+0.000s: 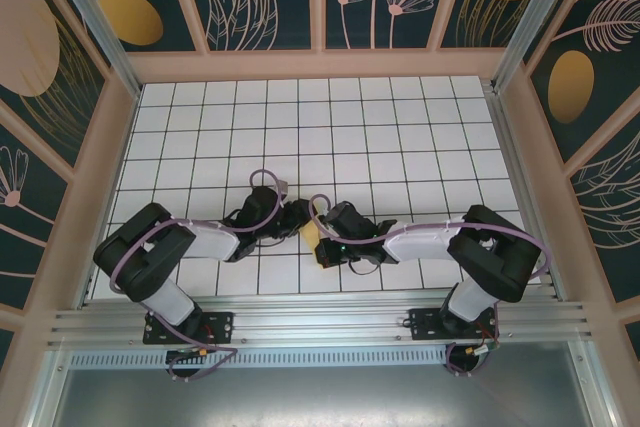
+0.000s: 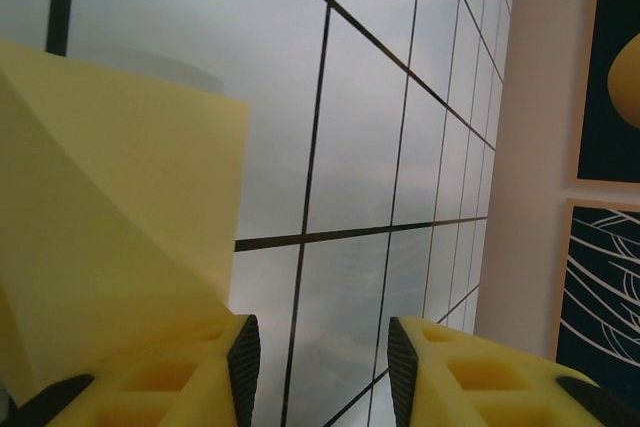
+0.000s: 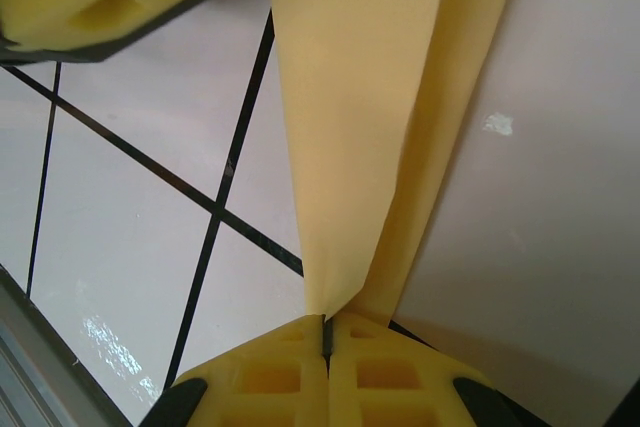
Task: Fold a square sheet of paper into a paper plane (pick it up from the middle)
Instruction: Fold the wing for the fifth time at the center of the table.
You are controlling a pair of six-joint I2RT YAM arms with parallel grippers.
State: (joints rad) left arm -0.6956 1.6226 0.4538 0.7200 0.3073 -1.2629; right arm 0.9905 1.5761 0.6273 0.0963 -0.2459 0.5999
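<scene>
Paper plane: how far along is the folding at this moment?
Done: the sheet of paper looks lifted and already carries at least one fold, its layers running together into a crease. In hand: the right gripper is shut on that folded end, while the left gripper is open beside the paper, holding nothing. Left: no slim pointed dart shows yet, so further folds seem to remain.

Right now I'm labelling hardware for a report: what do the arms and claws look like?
The left arm and right arm are black with white forearm shells, each trailing a looping purple cable. The left claw and right claw have blocky yellow fingers with square cut-out pockets and black inner pads.
</scene>
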